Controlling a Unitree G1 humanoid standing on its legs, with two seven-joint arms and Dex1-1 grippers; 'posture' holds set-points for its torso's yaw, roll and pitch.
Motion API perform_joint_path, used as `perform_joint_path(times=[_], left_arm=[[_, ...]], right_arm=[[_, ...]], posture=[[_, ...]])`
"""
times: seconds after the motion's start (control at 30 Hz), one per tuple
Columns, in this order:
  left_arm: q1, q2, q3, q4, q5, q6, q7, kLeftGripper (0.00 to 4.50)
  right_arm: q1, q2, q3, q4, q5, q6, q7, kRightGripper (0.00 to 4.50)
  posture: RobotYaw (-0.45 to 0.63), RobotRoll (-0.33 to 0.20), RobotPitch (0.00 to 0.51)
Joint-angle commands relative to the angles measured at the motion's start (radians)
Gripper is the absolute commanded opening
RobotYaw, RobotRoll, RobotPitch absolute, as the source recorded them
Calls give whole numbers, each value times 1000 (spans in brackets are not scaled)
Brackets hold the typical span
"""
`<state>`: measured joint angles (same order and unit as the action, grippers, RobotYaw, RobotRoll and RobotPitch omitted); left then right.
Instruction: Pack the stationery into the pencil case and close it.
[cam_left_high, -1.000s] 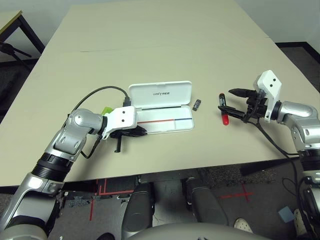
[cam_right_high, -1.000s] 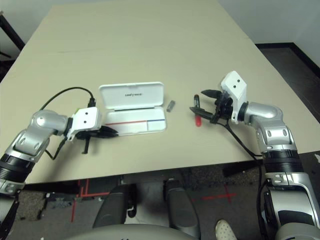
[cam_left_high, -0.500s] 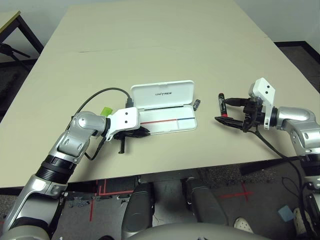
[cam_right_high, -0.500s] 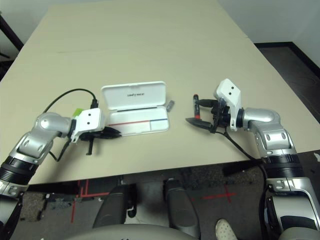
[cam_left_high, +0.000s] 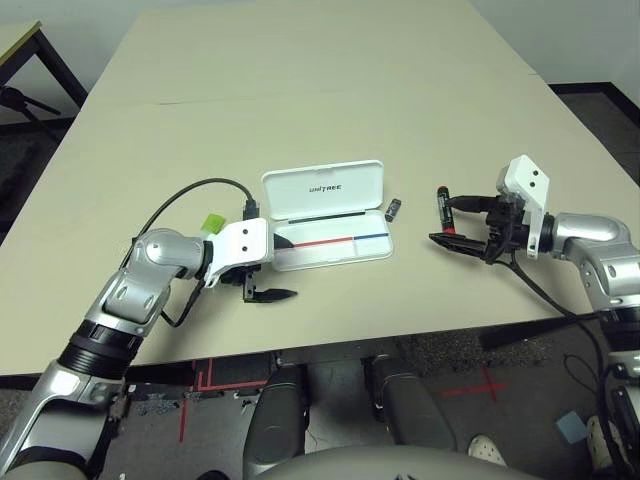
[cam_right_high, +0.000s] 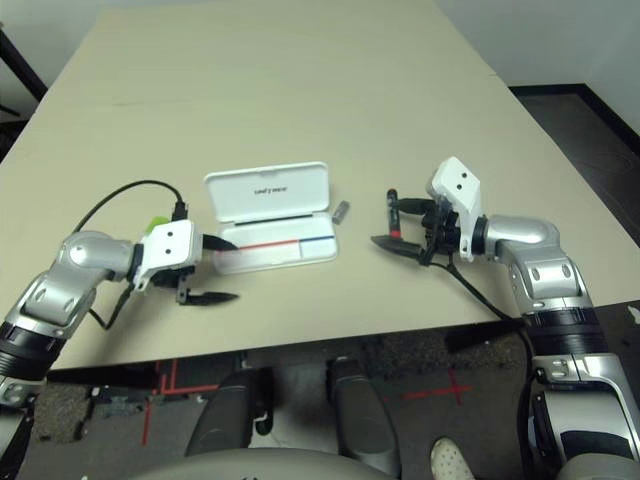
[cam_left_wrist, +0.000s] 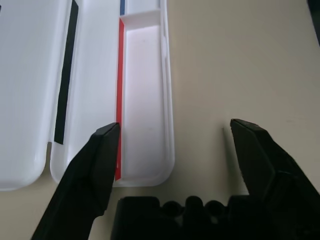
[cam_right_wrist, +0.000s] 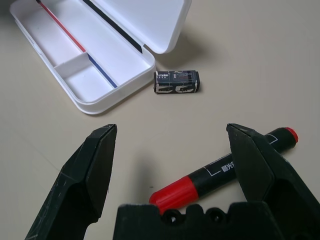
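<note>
The left gripper (cam_left_high: 262, 282) has just let go — a second ago its two black fingers were pressed together at the near-left corner of the pencil case (cam_left_high: 330, 243); now they stand spread wide and empty, one finger over the case's left end, the other over bare desk (cam_left_high: 300, 90). Inside the open tray runs a thin red-and-blue stripe; no marker or highlighter is in there yet.

Seen from the robot's head, the case sits near the middle of the desk, lid thrown back toward twelve o'clock. The pale highlighter (cam_left_high: 212, 223), of which little but the lime-green cap peeks out, lies at about nine o'clock from the case, behind the left wrist. The tiny dark grey stubby piece (cam_left_high: 393, 209) sits just off the case's right end, at three o'clock, and the black marker (cam_left_high: 443, 209) with its red cap lies farther out in the same direction.

The right gripper (cam_left_high: 458, 220) has come down to the marker over the last second — its fingers are spread, one over the barrel, the other off to the side, not yet closed on it.

So the packing proper looks barely begun. The right arm seems set to pinch the marker and carry it to the tray, while the freed left one is well placed for the highlighter beside it.
</note>
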<state>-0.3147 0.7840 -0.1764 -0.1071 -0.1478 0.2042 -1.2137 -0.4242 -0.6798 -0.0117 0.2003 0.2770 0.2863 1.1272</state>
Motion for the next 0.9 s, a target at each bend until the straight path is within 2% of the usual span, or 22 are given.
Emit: perform_joint_path(times=[0.03, 0.13, 0.3, 0.5, 0.67, 0.9], left_arm=[[25, 28, 42, -41, -37, 12, 1, 4481], [35, 36, 75, -54, -62, 6, 8, 4481], [51, 48, 124, -60, -94, -8, 6, 4481], [55, 56, 154, -60, -121, -35, 3, 4481], [43, 67, 161, -53, -129, -46, -2, 4481], [43, 77, 163, -52, -130, -53, -2, 4481]], right_arm=[[-13, 19, -32, 2, 30, 20, -39, 4500], [-29, 55, -92, -10, 49, 58, -162, 4500], [-55, 141, -191, -50, 26, 173, -486, 4500], [-32, 210, -217, -85, -6, 298, -726, 4500], [-13, 268, -216, -127, 11, 385, -810, 4500], [1, 328, -200, -182, 32, 450, -849, 4500]], posture=[[-36, 0, 157], [-34, 0, 159], [-34, 0, 166], [-34, 0, 169], [-26, 0, 166], [-15, 0, 164]])
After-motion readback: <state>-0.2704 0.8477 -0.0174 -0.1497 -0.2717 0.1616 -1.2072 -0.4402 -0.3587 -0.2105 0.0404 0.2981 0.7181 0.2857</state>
